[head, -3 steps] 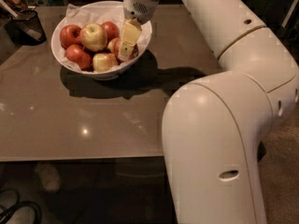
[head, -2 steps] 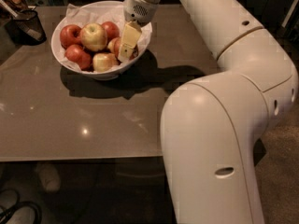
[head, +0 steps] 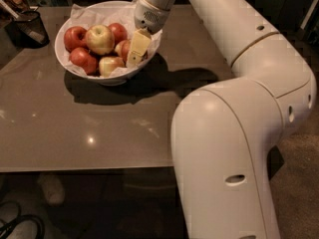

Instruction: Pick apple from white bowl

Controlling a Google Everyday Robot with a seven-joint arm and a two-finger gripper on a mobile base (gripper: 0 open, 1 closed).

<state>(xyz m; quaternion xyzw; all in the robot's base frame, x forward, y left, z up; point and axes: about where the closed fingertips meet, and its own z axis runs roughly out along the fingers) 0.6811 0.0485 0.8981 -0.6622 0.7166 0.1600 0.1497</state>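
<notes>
Arm [head: 234,133] fills the right half of the view. It folds up from the elbow and reaches over the table [head: 60,128] to the far left, so the wrist comes down on the bowl from above, not from the side.

The table is a grey slab, and the arm's shadow lies across it beside the bowl.

The white bowl [head: 102,76] sits near the far left corner of the table, lined with crinkled paper [head: 82,14] that sticks up past the rim. I'd guess the lining is there to keep the fruit from rolling on the glazed sides.

A dark mesh cup [head: 29,28] stands just left of the bowl, apart from it. It's not part of the job, so keep clear of it.

Fruit is heaped close together. The big yellow-green apple [head: 99,39] sits on top in the middle with red ones around it.

The apple [head: 123,49] you want is red, on the right side of the heap, partly hidden behind the gripper.

The gripper [head: 137,49] is down inside the bowl at its right edge, touching or just beside that apple. You can't tell from here whether it is open or closed on the apple, since only its pale yellow outer face shows.

My read is that the grasp is in progress, not confirmed. Lift straight up, because the neighbours are packed tight and could shift.
</notes>
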